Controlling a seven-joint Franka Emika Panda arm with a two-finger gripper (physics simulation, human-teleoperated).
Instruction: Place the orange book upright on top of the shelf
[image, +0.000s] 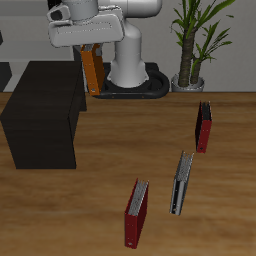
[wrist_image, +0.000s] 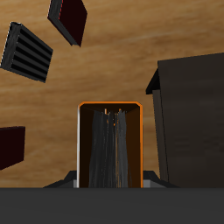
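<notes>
The wooden table (image: 100, 200) spreads widest under me, its grain running across both views. On it, toward one side, sits the shelf (image: 42, 115), a low black box, bulky next to everything else; from my wrist its dark top and side (wrist_image: 188, 118) rise right beside what I carry. Behind it stands my white base, and farther along the back a potted plant (image: 195, 45).

My gripper (image: 92, 48) hangs high above the table near the shelf's back corner, jaws clenched on the orange book (image: 92, 70). The book hangs upright below me, off the table, beside the shelf and not on it. Through my wrist I look straight down along its page edges, framed by the orange cover (wrist_image: 109, 107).

Three smaller books are on the table well apart from me: two dark red books (image: 136, 213) (image: 204, 126) and a grey-black book (image: 181, 182) between them.
</notes>
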